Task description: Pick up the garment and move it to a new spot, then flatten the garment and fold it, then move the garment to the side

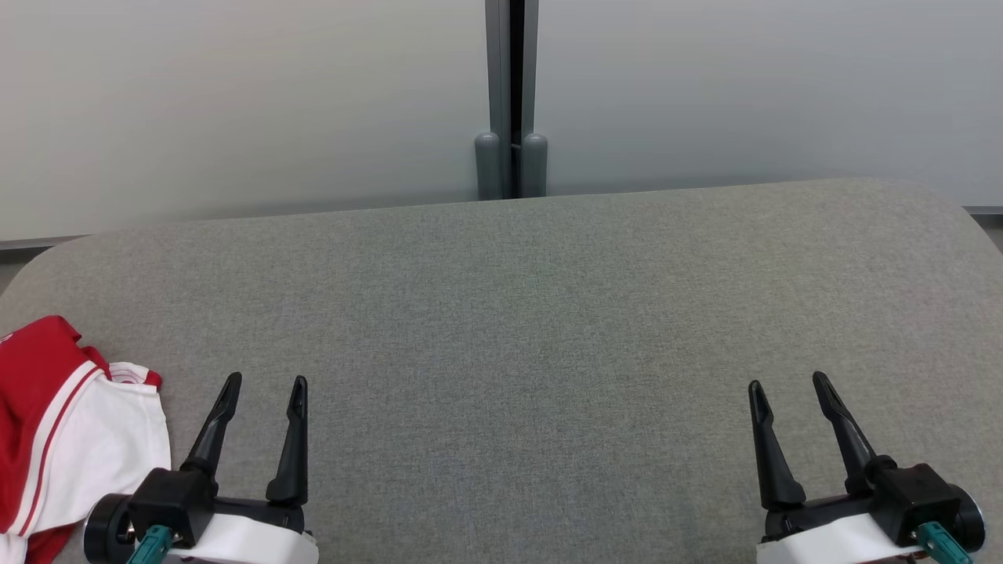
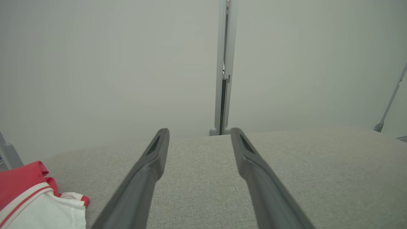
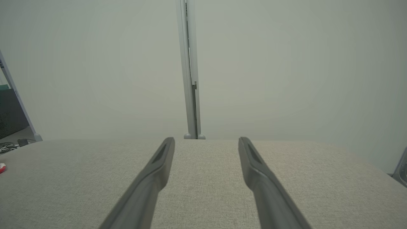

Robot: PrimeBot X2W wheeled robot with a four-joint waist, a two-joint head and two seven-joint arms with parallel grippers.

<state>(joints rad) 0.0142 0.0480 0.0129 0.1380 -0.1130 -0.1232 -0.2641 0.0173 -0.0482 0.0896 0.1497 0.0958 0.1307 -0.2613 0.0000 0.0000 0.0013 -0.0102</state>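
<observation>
Garment point(image 1: 70, 439), red and white, bunched: we are finding it lying at the near left edge of the bench point(image 1: 501, 313), just beside the left tool point(image 1: 266, 382) and clear of it. We are seeing both the left tool and the right tool point(image 1: 786, 381) standing spread wide, holding nothing. For the pick-up we are judging the left tool better placed; we are advising swinging it leftward, descending onto a raised fold, and closing on cloth alone before lifting clear.
</observation>
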